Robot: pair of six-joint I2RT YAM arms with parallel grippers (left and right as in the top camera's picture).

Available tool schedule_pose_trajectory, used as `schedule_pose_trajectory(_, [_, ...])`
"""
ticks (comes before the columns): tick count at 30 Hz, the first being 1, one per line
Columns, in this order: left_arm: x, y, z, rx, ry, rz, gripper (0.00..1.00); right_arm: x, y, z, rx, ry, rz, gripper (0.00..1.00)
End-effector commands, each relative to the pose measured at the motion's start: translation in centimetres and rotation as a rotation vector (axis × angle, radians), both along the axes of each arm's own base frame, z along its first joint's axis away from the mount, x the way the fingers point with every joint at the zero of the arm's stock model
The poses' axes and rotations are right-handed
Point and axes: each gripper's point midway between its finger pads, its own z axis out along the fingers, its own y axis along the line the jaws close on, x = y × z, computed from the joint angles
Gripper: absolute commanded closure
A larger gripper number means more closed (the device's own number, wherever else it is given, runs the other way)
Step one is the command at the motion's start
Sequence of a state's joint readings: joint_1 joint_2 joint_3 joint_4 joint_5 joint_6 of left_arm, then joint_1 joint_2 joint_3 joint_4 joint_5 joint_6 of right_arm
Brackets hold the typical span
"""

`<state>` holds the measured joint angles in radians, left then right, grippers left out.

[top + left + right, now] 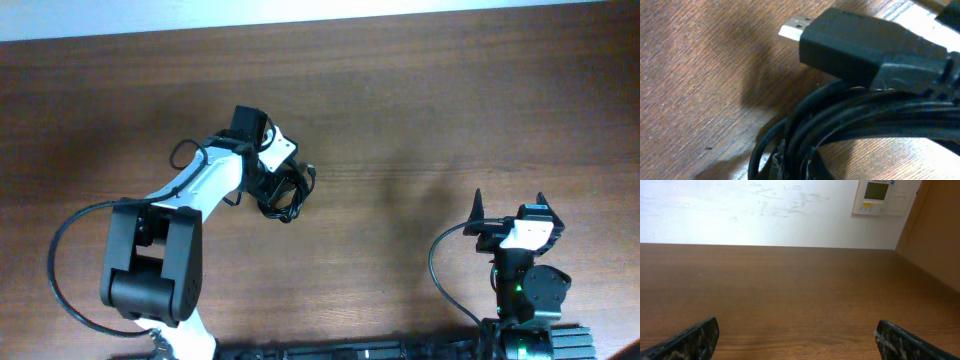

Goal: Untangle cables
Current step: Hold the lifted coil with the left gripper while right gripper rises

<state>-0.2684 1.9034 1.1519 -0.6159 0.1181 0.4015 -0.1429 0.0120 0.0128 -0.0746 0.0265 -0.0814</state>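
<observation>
Nearest the base, the right gripper (509,200) sits well above the table (400,100), fingers spread wide and holding nothing. Further out, mid-table, the left gripper (283,195) pinches the cables (865,120), a coiled black bundle with a USB plug (850,42) sticking out.

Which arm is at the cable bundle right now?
The left gripper, down at the cables; the right gripper sits far off to the side, jaws open.

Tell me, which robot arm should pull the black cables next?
Left. The left gripper is right at the cables, fingers seemingly pinching a cord. The right gripper sits open, far off to the side.
</observation>
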Motion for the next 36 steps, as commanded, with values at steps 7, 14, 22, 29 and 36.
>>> schedule_pose_trajectory(7, [0.1, -0.8, 5.6, -0.204, 0.193, 1.022, 0.91, 0.0, 0.0, -0.3, 0.000, 0.005, -0.003, 0.02])
schedule_pose_trajectory(14, [-1.3, 0.7, 5.0, -0.081, 0.175, 1.116, 0.01, 0.0, 0.0, -0.3, 0.000, 0.005, -0.003, 0.02])
schedule_pose_trajectory(22, [-0.1, -1.0, 3.8, -0.049, 0.025, 0.789, 0.25, 0.0, 0.0, -0.3, 0.000, 0.005, -0.003, 0.02])
schedule_pose_trajectory(29, [1.6, -1.9, 1.8, -0.131, -0.065, 0.781, 0.78, 0.0, 0.0, -0.3, 0.000, 0.005, -0.003, 0.02])
schedule_pose_trajectory(36, [0.5, -1.3, 1.8, -0.165, -0.009, 0.997, 1.00, 0.0, 0.0, -0.3, 0.000, 0.005, -0.003, 0.02])
